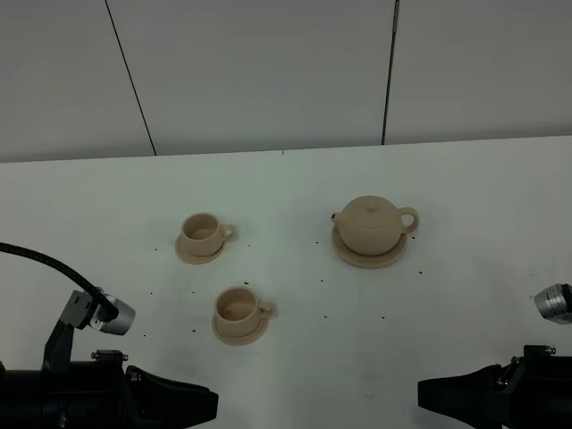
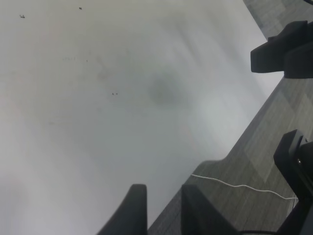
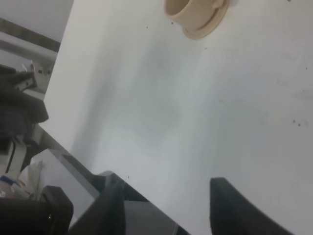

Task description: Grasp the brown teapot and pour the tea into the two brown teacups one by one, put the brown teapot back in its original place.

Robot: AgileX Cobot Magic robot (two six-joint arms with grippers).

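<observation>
The brown teapot [image 1: 372, 222] stands upright on its wide saucer [image 1: 367, 258], the original place, right of the middle, spout to the left and handle to the right. One teacup [image 1: 202, 231] sits on its small saucer at the left. The other teacup [image 1: 237, 307] sits on its saucer nearer the front and also shows in the right wrist view [image 3: 195, 9]. My left gripper [image 1: 209, 403] [image 2: 164, 193] hangs low at the front left, empty, jaws a little apart. My right gripper [image 1: 425, 393] [image 3: 166, 188] hangs at the front right, empty, jaws wide apart.
The white table [image 1: 295, 357] carries small dark specks. A grey panelled wall [image 1: 268, 71] rises behind it. The table's front edge and grey floor [image 2: 254, 161] show in the left wrist view, with a white cable on the floor.
</observation>
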